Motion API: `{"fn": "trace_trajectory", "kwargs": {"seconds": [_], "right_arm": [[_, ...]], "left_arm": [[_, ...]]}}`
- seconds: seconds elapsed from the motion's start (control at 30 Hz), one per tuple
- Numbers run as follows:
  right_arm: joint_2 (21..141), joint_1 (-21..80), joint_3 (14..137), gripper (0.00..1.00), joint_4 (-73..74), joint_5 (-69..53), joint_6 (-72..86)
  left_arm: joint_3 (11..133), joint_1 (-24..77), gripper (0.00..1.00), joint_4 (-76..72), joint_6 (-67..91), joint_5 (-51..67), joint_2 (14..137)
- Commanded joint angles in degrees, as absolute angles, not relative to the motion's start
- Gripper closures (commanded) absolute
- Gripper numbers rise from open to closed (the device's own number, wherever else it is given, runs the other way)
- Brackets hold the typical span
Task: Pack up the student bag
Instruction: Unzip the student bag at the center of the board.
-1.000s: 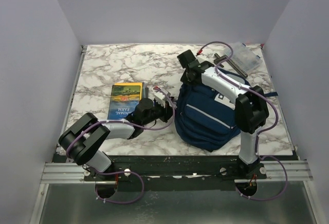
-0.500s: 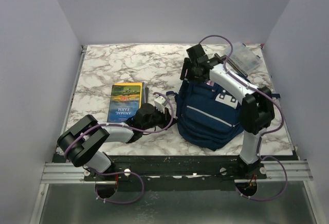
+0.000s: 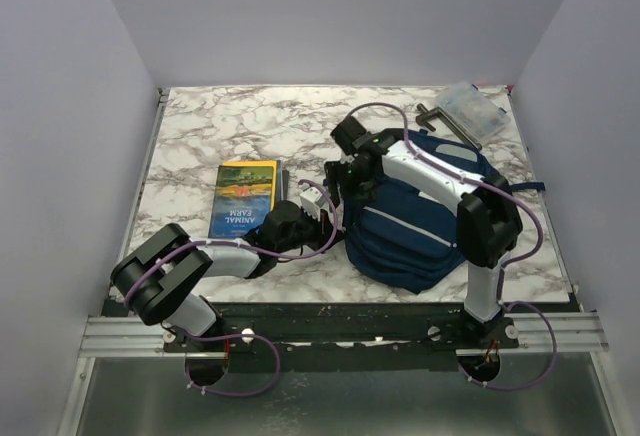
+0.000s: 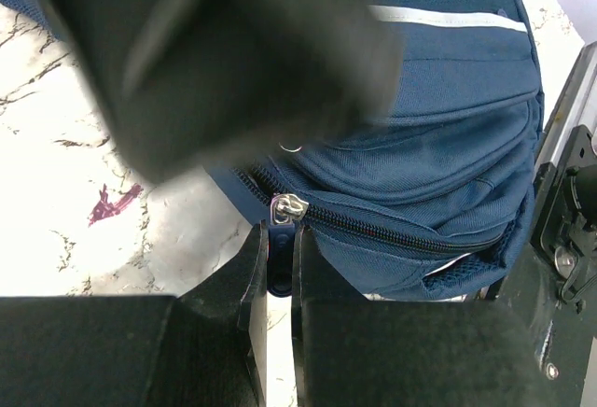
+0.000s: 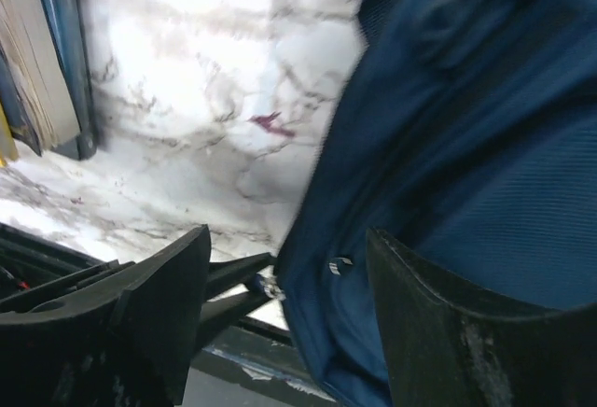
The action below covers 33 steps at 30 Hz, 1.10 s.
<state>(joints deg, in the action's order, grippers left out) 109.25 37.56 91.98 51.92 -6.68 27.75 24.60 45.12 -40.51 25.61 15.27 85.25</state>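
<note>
Since the view 0.5 s earlier, the right arm has swung its wrist from the far top of the student bag (image 3: 415,231) down to the bag's left flank. The left arm has kept its place.

Item 1: the student bag lies on the near right part of the marble table (image 3: 200,126), its zipped side turned toward the left arm.

Item 2: the left gripper (image 4: 278,239) is low at the bag's left edge. Its 2 fingers are pinched together on the dark blue pull tab (image 4: 280,265), which hangs from the silver slider (image 4: 287,209) of a closed zip.

Item 3: the right gripper (image 5: 287,239) hangs just above the left gripper and over the same edge of the bag. Its fingers are spread wide and grasp nothing; the left gripper's fingertips and the bag's navy edge share the gap between them.

Item 4: a book (image 3: 245,194) lies flat on the table left of the bag, and a clear plastic case (image 3: 472,113) sits at the far right corner
</note>
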Motion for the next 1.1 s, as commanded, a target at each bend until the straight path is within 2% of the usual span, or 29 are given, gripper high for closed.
{"fn": "trace_trajectory", "kwargs": {"seconds": [0.0, 0.07, 0.13, 0.2, 0.23, 0.43, 0.53, 0.63, 0.7, 0.8, 0.93, 1.07], "right_arm": [[112.7, 40.4, 90.8, 0.31, 53.7, -4.5, 32.9], [112.5, 40.5, 89.6, 0.32, 53.1, -3.5, 35.5], [112.1, 40.5, 88.4, 0.48, 52.8, -1.1, 40.2], [112.8, 40.5, 88.9, 0.95, 52.9, -1.5, 43.8], [113.5, 40.5, 90.0, 0.99, 54.4, -1.1, 47.1], [114.3, 39.5, 99.4, 0.99, 60.1, 5.4, 71.6], [109.8, 37.4, 95.9, 0.99, 49.7, 5.0, 84.2], [103.9, 35.3, 85.2, 0.99, 33.5, 10.2, 97.5], [106.4, 33.2, 89.0, 0.99, 33.5, 13.1, 99.4], [115.2, 30.0, 101.3, 0.99, 46.1, 13.1, 104.0], [117.5, 29.2, 99.5, 0.99, 41.2, 12.0, 107.8], [119.9, 29.3, 102.4, 0.99, 42.8, 14.5, 106.6]], "left_arm": [[23.7, 45.2, 1.00, -41.2, 24.9, 17.3, 82.8], [23.5, 45.2, 1.00, -41.1, 24.9, 17.3, 82.4], [23.3, 45.2, 1.00, -41.0, 24.7, 17.4, 81.7], [23.0, 45.2, 1.00, -40.6, 24.5, 16.7, 80.9], [22.9, 45.2, 1.00, -40.4, 24.2, 16.5, 80.3], [21.8, 45.3, 1.00, -37.6, 24.5, 14.4, 76.6], [20.9, 45.8, 1.00, -36.6, 24.3, 12.6, 73.6], [20.5, 46.0, 1.00, -34.2, 24.1, 11.6, 71.7], [20.0, 46.5, 1.00, -34.0, 25.0, 11.1, 71.2], [19.8, 48.0, 1.00, -34.1, 26.8, 10.0, 72.7], [20.9, 52.3, 1.00, -36.0, 29.9, 11.0, 76.9], [20.1, 54.8, 1.00, -45.3, 33.7, 13.9, 82.9]]}}
